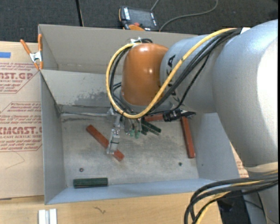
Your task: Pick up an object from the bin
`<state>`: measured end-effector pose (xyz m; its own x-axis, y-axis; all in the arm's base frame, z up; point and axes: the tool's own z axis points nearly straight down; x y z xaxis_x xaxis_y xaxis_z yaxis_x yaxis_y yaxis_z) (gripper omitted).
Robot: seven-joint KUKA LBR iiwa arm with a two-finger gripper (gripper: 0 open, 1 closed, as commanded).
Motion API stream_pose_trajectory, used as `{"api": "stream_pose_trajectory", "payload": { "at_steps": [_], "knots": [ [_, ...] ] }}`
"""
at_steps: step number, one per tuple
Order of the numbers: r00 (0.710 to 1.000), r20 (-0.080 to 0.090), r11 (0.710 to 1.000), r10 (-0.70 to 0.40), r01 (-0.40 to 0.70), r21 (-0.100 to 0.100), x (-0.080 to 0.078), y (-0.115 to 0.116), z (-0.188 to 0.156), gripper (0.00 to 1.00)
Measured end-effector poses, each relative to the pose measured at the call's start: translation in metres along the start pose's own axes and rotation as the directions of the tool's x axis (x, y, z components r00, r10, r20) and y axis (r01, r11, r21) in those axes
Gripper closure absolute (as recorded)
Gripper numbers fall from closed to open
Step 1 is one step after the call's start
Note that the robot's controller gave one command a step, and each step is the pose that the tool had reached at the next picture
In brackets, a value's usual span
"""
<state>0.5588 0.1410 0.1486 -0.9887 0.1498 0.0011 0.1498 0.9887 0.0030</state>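
Hanging low over the middle of the bin (pixel 52 139), the gripper (pixel 113 148) sits right upon a reddish-brown flat stick (pixel 96 134) lying slantwise there, whether spread or pinching I cannot tell.

Far behind the tool (pixel 114 147), up at the top, the floor (pixel 32 6) is dark, almost black, like a rough carpet. A thin grey cable (pixel 215 6) curls across it. A little black and orange box (pixel 137 17) lies on the floor there too. A thin black pole (pixel 78 3) stands up and to the left of the tool. Below the tool, at the bottom, is a light brown wooden table (pixel 140 211). A small pale strip (pixel 47 214) lies on it, down and to the left
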Motion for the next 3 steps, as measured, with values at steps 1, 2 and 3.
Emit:
{"api": "stream_pose_trajectory", "payload": {
  "at_steps": [1,2,3],
  "knots": [
    [0.887,-0.002,0.887,-0.462,0.462,0.003,0.026,-0.040,0.017,0.00],
    [0.922,0.000,0.922,-0.387,0.387,0.001,-0.001,-0.007,0.082,0.00],
    [0.948,0.003,0.948,-0.319,0.319,0.006,-0.037,-0.079,0.078,0.00]
  ]
}}
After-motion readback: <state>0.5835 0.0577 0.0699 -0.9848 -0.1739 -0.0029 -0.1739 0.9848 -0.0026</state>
